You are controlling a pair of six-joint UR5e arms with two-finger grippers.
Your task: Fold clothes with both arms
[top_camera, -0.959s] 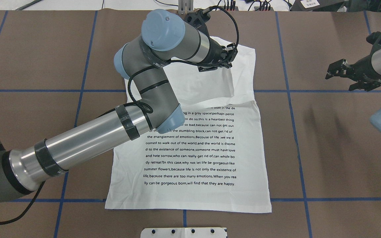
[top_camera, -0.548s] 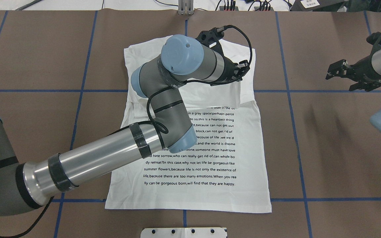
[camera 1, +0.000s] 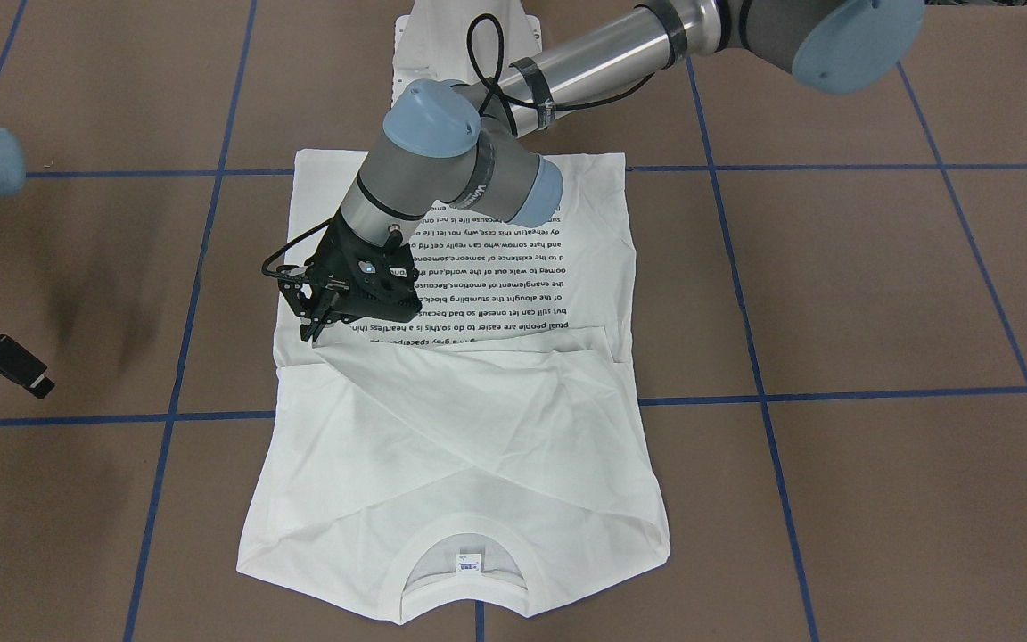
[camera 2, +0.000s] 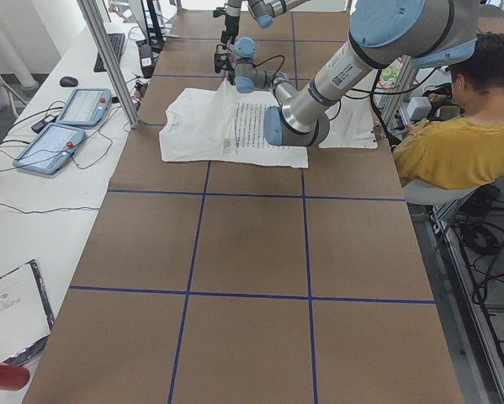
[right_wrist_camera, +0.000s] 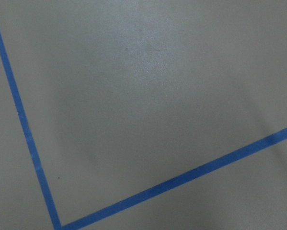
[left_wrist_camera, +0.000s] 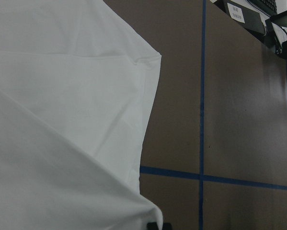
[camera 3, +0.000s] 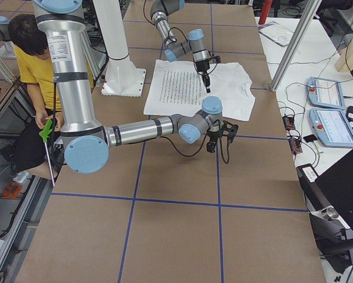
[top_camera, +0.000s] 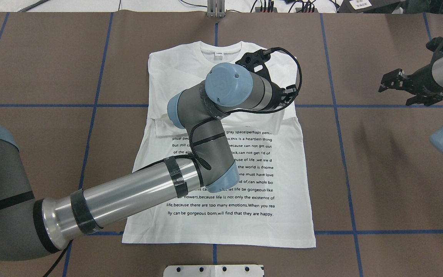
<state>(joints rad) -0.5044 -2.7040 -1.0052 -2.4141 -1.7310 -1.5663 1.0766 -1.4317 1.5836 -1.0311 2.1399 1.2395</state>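
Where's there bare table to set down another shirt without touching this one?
Roomiest: the bare table squares left of the T-shirt, away from the right gripper, which hovers open. The far-left squares, beyond the left arm, are free too. The middle is crowded: the left gripper pinches the folded sleeve there.

Overhead and front cameras oppose; both show T-shirt (top_camera: 294,219).
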